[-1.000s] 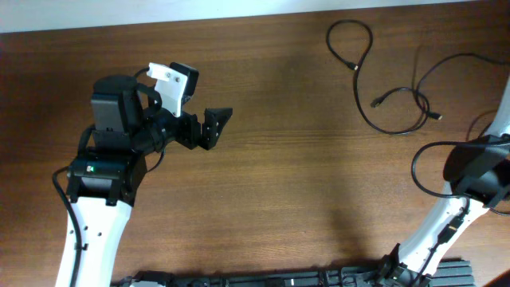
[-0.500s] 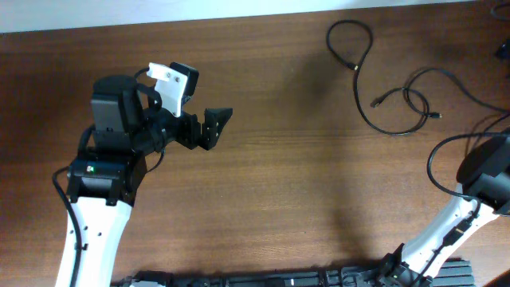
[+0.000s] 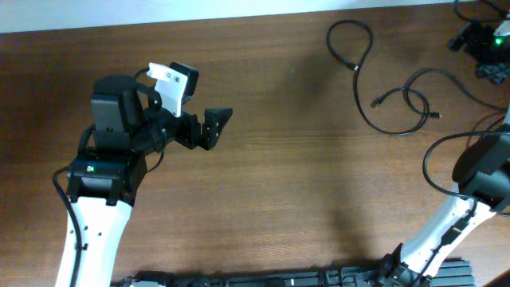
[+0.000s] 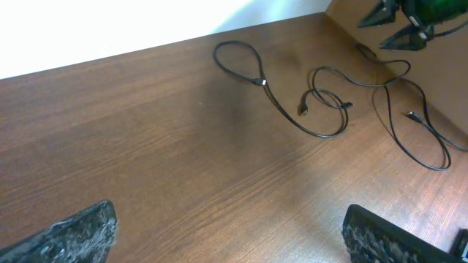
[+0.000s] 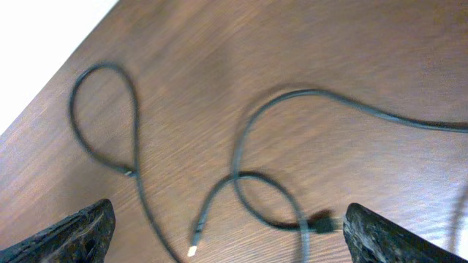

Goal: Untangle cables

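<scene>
Left fingers are standing wide apart, gripping nothing. We are seeing only bare brown wooden tabletop between them in the left wrist view. From overhead these left fingers are hanging over the left half of the tabletop, pointing toward the right side and well apart from the task's things.

Right fingers are spread just as wide, one showing at each lower corner of the right wrist view, and nothing is sitting between them. In the overhead view the right fingers are hovering at the far right corner of the tabletop, and the left wrist camera is catching them there too, raised above the wood and not touching anything.

We are finding the thin black cables lying flat on the far right part of the tabletop, in loose open curves. One narrow loop is lying nearest the far edge, and a longer sweep is curving back toward a smaller ring beside it, where the cords are crossing each other. The left wrist view is showing the cables below the right fingers. The right wrist view is looking down on them, slightly blurred, with small plug ends showing near its lower edge.
</scene>
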